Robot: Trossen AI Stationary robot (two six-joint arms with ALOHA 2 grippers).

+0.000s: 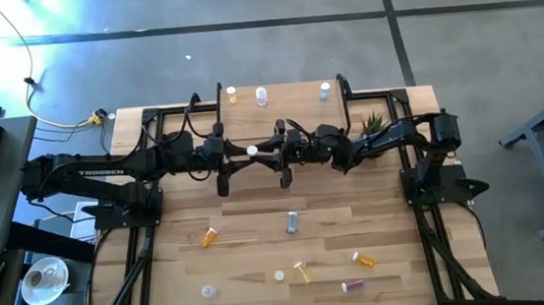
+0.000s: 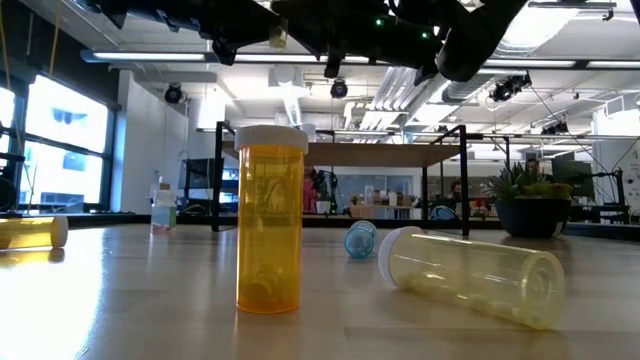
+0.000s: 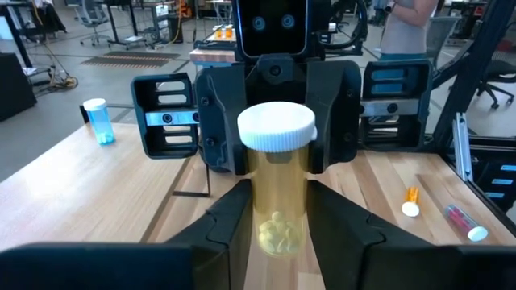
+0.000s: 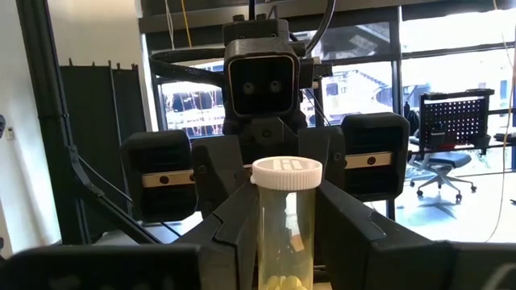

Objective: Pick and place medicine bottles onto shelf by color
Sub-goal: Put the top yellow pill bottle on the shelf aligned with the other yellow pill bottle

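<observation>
The yellow bottle (image 3: 278, 181) is upright in mid-air above the table, just in front of the shelf (image 1: 298, 111), its white cap up and pills settled at its base; both grippers meet at it. The left gripper (image 3: 278, 229) has its 2 fingers pressed against the bottle's lower sides; the right gripper (image 4: 286, 234) clamps the same bottle from the opposite side, fingers narrowed onto the body (each wrist view shows the other arm's gripper directly behind the bottle). This reads as a hand-over between arms.

On the shelf, 3 bottles stand along the far edge: an orange one (image 1: 233, 98), a clear one (image 1: 262, 96) and a blue-grey one (image 1: 325, 91). On the table (image 1: 252, 258) nearer the front, the remaining bottles are scattered: an orange one lying down (image 1: 208, 237), a blue-grey one (image 1: 292, 222), a yellow one (image 1: 303, 272), an orange one (image 1: 363, 259), a pinkish-red one (image 1: 352, 285) and two upright white-capped ones, one of them orange. The potted plant (image 1: 373, 122) sits at the shelf's right end.

Risks, as a judgement: if 1 gripper releases before the other grip is firm, the bottle drops onto the table; opposed pulling could twist the bottle; the right arm may brush the plant.
</observation>
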